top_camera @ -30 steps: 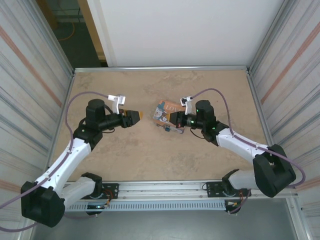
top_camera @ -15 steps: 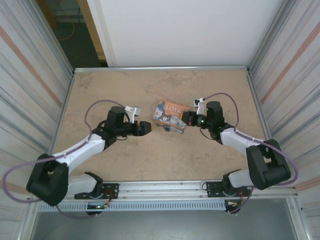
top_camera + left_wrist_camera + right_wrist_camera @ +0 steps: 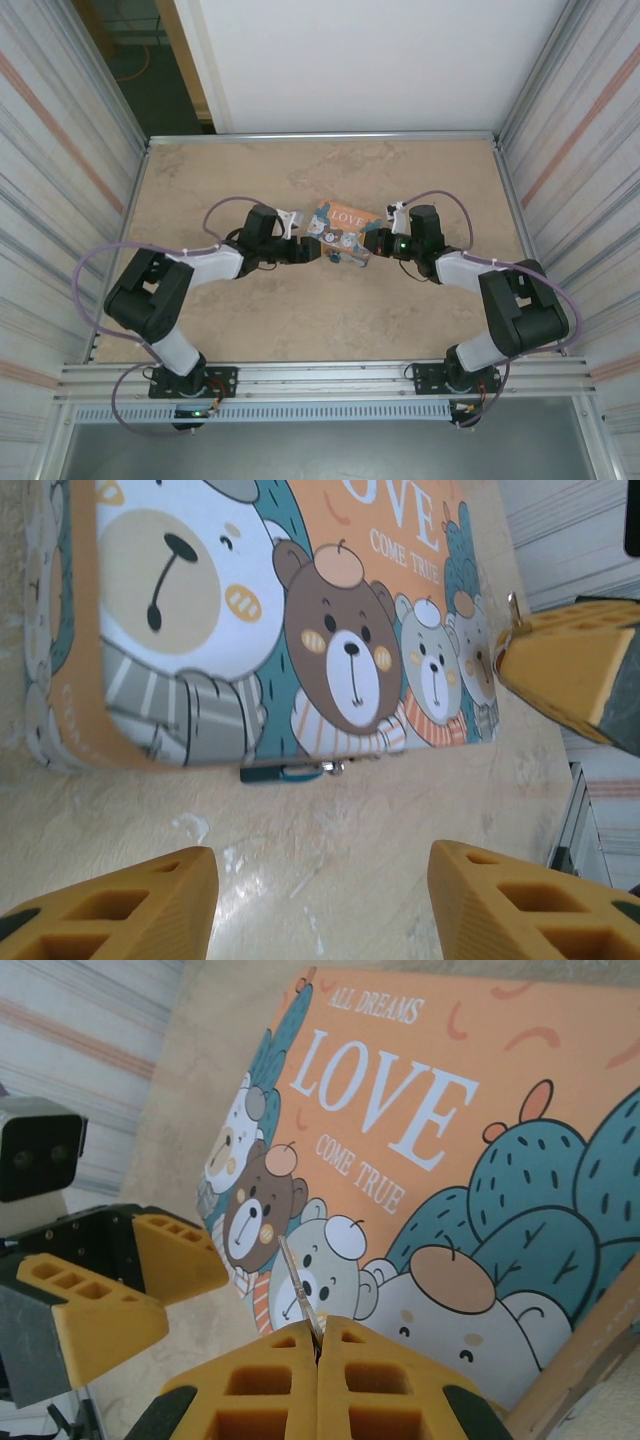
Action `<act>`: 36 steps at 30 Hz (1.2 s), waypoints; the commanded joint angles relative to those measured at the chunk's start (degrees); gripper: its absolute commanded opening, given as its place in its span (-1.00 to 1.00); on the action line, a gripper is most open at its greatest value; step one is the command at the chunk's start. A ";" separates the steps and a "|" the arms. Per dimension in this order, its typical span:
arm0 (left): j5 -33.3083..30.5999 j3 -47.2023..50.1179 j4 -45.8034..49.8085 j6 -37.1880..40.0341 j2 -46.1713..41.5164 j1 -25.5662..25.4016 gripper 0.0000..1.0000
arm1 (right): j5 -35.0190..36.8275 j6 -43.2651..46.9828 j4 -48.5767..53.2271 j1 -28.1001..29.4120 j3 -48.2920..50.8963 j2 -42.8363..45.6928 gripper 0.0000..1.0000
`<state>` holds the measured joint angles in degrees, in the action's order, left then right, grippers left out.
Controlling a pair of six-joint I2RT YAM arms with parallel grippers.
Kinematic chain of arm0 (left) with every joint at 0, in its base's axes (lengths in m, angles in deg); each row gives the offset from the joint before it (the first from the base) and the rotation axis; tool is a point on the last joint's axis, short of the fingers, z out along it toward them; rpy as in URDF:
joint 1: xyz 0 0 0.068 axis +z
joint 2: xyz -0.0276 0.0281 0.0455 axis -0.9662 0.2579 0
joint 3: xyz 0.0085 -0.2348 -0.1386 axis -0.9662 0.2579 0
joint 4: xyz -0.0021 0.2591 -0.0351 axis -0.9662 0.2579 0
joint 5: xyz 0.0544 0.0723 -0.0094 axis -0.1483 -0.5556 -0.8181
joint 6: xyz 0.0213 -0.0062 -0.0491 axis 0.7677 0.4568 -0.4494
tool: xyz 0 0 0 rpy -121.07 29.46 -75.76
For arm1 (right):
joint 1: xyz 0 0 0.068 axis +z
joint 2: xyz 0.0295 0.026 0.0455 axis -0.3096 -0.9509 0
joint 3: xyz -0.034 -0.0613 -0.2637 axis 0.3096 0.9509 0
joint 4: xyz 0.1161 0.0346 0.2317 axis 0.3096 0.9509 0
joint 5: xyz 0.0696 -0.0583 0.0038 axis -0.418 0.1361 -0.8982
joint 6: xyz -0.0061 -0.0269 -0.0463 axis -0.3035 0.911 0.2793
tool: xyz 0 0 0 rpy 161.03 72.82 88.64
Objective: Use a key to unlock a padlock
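The tiny blue padlock hangs on the near side of the colourful "LOVE" box, its silvery shackle pointing right; from above the padlock sits just below the box. My left gripper is open, its yellow fingers straddling bare table just short of the padlock. My right gripper is shut on the thin metal key, whose blade sticks out over the box lid. Both grippers face each other, left gripper and right gripper.
The tan table is walled by a metal rail at the back and ribbed side panels. In the left wrist view the right gripper's yellow finger hangs by the box's right end. The left gripper's fingers show in the right wrist view.
My left arm has swung right and stretched toward the box, bringing its open gripper next to the padlock. The right arm shifted slightly right and lower, key still held.
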<state>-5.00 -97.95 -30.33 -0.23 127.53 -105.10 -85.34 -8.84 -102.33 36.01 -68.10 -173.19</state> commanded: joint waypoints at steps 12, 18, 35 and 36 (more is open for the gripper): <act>1.69 -9.36 -3.79 -1.56 9.35 -0.10 0.08 | -1.56 1.71 1.84 0.50 1.22 -1.51 -1.00; -0.32 -7.10 -4.27 -1.29 8.15 -0.28 0.08 | -0.64 1.63 1.75 0.66 1.81 -1.13 -1.00; -5.13 -2.81 -9.41 0.39 9.24 -4.48 0.14 | -0.28 1.89 2.20 0.59 1.48 -1.27 -1.00; -5.74 -3.04 -9.22 1.18 9.42 -4.88 0.13 | -0.23 1.89 2.27 0.59 1.50 -1.20 -1.00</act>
<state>-8.63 -100.66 -37.57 -1.37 136.36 -109.06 -86.42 -8.60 -103.46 36.05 -67.66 -173.71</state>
